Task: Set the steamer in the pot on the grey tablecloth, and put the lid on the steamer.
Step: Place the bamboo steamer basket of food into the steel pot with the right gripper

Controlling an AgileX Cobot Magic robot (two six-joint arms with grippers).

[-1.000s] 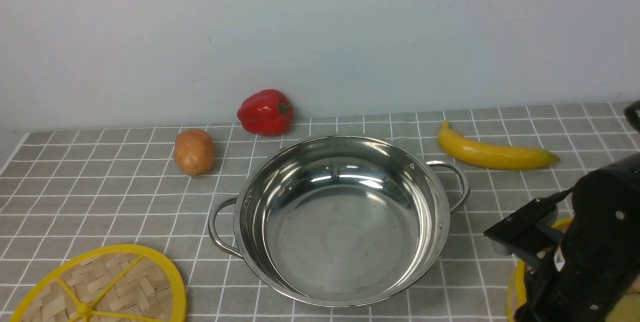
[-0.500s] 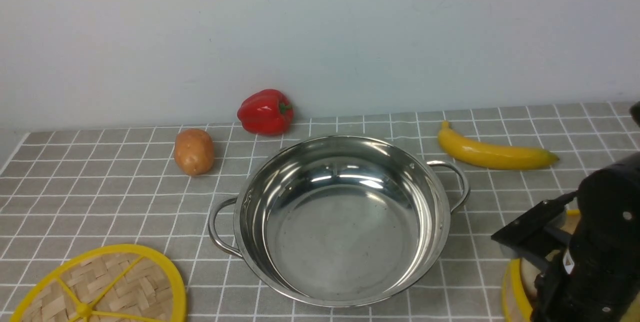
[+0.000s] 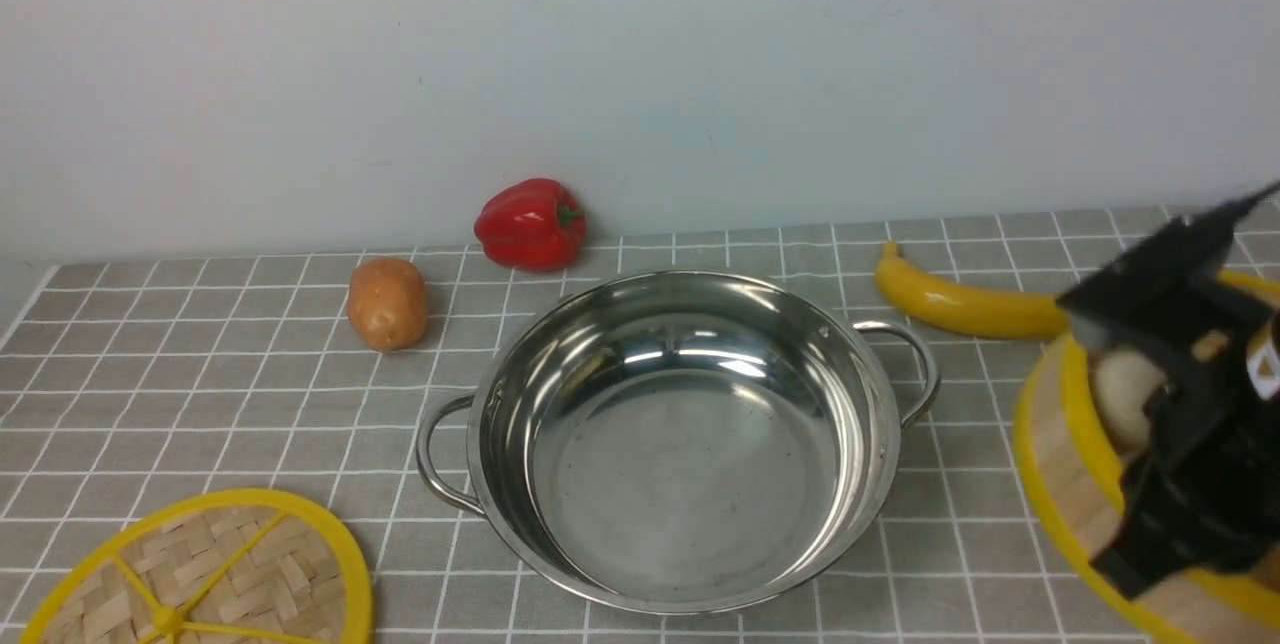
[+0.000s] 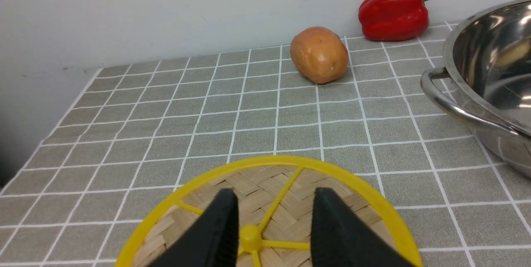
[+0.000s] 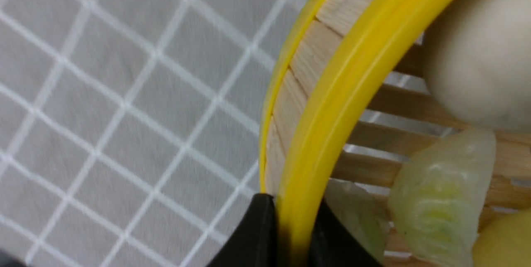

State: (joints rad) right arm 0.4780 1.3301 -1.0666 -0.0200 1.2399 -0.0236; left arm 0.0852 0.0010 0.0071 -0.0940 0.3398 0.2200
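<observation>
Behind the bench there is a plain pale wall, coloured between white and light grey, with a few small thin dark marks on it. The wall rises directly behind the far edge of the bench. Past the left edge of the bench, the left wrist view shows a dark, shadowed area. The light is soft and looks slightly cool.

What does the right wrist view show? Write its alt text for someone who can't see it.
The right gripper grips the yellow rim of the steamer, a slatted bamboo basket holding pale toy buns and dumplings, above a grey tablecloth with white grid lines.
</observation>
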